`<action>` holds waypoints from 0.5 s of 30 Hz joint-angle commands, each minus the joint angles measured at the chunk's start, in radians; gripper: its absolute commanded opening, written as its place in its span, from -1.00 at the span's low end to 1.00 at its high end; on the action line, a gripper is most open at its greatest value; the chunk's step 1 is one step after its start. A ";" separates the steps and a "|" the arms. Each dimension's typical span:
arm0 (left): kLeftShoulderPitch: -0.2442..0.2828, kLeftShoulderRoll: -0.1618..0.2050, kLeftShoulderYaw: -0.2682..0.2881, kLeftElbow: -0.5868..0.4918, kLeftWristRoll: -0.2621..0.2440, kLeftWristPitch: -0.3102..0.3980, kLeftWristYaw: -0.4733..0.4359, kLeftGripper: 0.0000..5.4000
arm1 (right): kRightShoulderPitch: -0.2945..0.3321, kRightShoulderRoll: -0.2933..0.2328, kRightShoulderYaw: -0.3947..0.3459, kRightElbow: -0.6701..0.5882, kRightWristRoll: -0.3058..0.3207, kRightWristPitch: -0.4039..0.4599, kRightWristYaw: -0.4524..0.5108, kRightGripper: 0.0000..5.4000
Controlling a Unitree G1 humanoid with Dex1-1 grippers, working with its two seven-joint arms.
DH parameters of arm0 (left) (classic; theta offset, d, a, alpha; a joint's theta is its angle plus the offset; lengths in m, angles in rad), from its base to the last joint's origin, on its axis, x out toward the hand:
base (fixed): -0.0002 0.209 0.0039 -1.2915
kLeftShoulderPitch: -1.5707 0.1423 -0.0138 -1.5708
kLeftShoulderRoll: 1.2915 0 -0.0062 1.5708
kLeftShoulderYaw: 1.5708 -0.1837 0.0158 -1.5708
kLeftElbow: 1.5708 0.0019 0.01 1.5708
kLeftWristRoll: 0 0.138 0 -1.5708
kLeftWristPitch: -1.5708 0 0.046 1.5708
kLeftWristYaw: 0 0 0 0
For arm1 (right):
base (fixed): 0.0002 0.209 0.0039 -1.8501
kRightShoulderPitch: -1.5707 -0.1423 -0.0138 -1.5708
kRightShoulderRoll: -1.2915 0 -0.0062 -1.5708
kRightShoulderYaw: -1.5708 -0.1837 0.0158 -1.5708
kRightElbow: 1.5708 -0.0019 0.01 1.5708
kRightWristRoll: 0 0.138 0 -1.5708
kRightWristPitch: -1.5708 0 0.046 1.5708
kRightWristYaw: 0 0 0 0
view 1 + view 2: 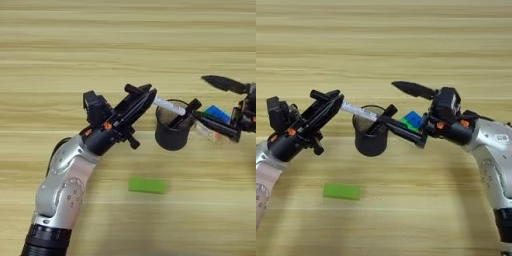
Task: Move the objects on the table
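Observation:
My left gripper [149, 94] is shut on the white marker pen [169, 106], holding it by its left end. The pen slants down to the right, and its far end lies over the mouth of a black cup [172, 132]. From the right, my right gripper [387, 102] is open. Its upper finger hangs above and behind the cup, and its lower finger reaches the cup's right rim, close to the pen's end. The flat bright-green block [146, 185] lies alone on the light-wood table [125, 30], in front of the cup.
A small blue object [413, 119] lies on the table just right of the cup, behind the right gripper's lower finger. Another side of it is pale. The left forearm crosses the near-left part of the table.

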 commanded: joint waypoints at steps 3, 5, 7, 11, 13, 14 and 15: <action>0.001 0.018 0.014 0.010 0.004 -0.010 -0.023 -0.75 | -0.047 0.103 -0.079 -0.005 -0.068 -0.099 -0.231 0.90; 0.002 0.020 0.017 0.011 0.003 -0.011 -0.026 -0.75 | -0.063 0.134 -0.088 0.025 -0.144 -0.136 -0.333 0.99; 0.005 0.021 0.018 0.010 0.003 -0.011 -0.028 -0.75 | -0.074 0.160 -0.087 0.060 -0.229 -0.168 -0.429 1.00; 0.007 0.022 0.021 0.010 0.007 -0.013 -0.031 -0.75 | -0.088 0.189 -0.084 0.163 -0.381 -0.234 -0.578 1.00; 0.007 0.022 0.021 0.009 0.009 -0.013 -0.032 -0.75 | -0.097 0.201 -0.093 0.237 -0.429 -0.257 -0.647 1.00; 0.007 0.021 0.020 0.008 0.009 -0.013 -0.032 -0.75 | -0.102 0.206 -0.099 0.274 -0.440 -0.264 -0.673 1.00; 0.007 0.021 0.020 0.008 0.010 -0.014 -0.031 -0.75 | -0.105 0.207 -0.103 0.308 -0.456 -0.278 -0.698 1.00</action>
